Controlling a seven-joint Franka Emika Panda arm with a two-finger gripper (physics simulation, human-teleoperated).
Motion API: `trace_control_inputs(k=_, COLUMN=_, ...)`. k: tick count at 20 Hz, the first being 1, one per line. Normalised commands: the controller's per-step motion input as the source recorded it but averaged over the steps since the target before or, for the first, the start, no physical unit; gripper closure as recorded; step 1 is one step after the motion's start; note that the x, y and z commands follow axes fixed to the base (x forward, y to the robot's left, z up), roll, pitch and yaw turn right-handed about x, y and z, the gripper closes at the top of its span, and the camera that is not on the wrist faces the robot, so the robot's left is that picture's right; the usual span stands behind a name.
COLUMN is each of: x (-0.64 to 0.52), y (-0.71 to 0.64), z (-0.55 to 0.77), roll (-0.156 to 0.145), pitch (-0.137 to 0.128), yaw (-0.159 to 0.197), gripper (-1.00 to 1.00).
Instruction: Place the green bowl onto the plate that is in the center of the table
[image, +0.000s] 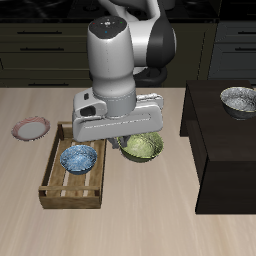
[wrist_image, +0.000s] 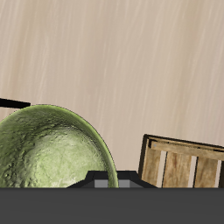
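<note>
The green bowl (image: 142, 148) hangs just under my gripper (image: 133, 138), beside the wooden tray's back corner, and seems lifted a little off the table (image: 150, 220). In the wrist view the bowl (wrist_image: 48, 162) is large and close, with its rim at my gripper (wrist_image: 105, 180). The jaws look shut on that rim. One pinkish-red rimmed plate (image: 30, 128) lies far off near the table's side edge. No other plate shows; the arm hides the table behind it.
A wooden tray (image: 60, 190) near the front holds a blue patterned bowl (image: 78, 158); its corner shows in the wrist view (wrist_image: 184, 162). A raised black table (image: 225, 150) carries a grey-white bowl (image: 238, 100).
</note>
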Motion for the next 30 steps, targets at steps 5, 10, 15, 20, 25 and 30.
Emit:
trace_control_inputs(k=5, x=-0.32, y=-0.06, z=0.11, roll=0.003, pitch=-0.012, yaw=-0.022, gripper=1.0)
trace_control_inputs(k=10, x=-0.44, y=0.11, z=0.02, roll=0.032, pitch=0.004, yaw=-0.02, gripper=1.0)
trace_control_inputs(k=15, x=-0.37, y=0.06, z=0.01, roll=-0.02, pitch=-0.018, yaw=-0.034, gripper=1.0)
trace_control_inputs(k=20, x=-0.39, y=0.05, z=0.14, roll=0.001, pitch=-0.078, yaw=0.006, gripper=1.0)
trace_control_inputs(k=25, x=-0.31, y=0.0, z=0.09, roll=-0.002, pitch=-0.057, yaw=0.014, gripper=1.0)
trace_control_inputs(k=30, x=-0.21, y=-0.1, z=0.08, roll=-0.013, pitch=-0.042, yaw=-0.01, gripper=1.0)
